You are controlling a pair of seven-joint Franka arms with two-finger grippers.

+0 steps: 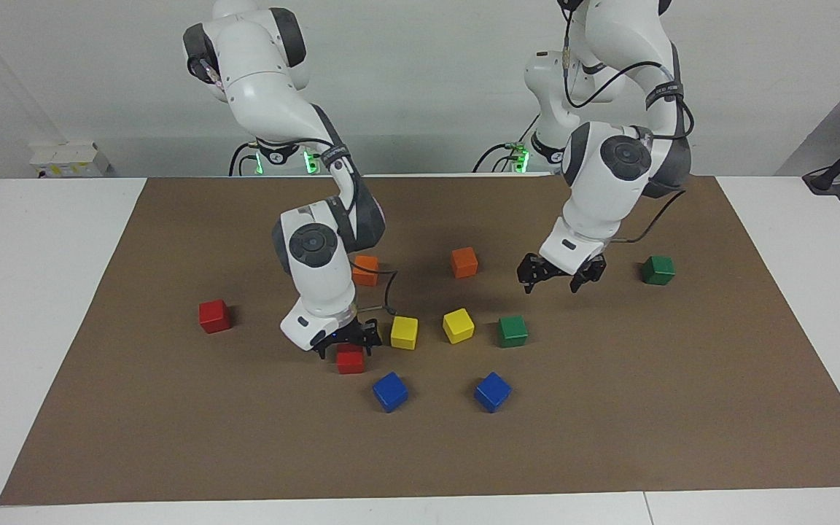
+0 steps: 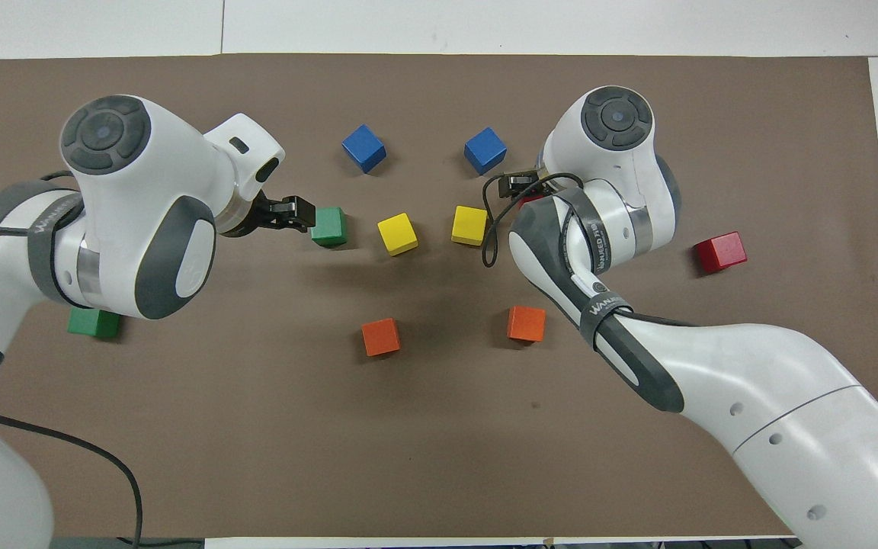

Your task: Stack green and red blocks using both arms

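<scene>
I see no containers on the bench [image 1: 41,292]: every cube sits loose on the brown paper mat [image 1: 609,408] that covers most of the white top

My right gripper [image 1: 345,344] is down at the small matte red cube near the mat's middle [image 1: 351,361], jaws spread wide on either side of its top, the cube on the mat and not lifted. The second small matte red cube [image 1: 214,316] sits alone toward the right arm's end of the mat

My left gripper [image 1: 558,275] hangs in the air over bare mat, jaws wide and holding nothing, near the small dark green matte cube in the central cluster [image 1: 512,330]. The second dark green matte cube [image 1: 658,270] lies well apart toward the left arm's end

Two small yellow cubes [image 1: 431,329] sit between the central red and green ones, two small orange cubes [image 1: 415,266] nearer to the robots, two small blue cubes [image 1: 441,391] farther out

The strip of mat along its edge farthest from the robots is open, as are both ends. A pale wall stands at the robots' side of the bench
</scene>
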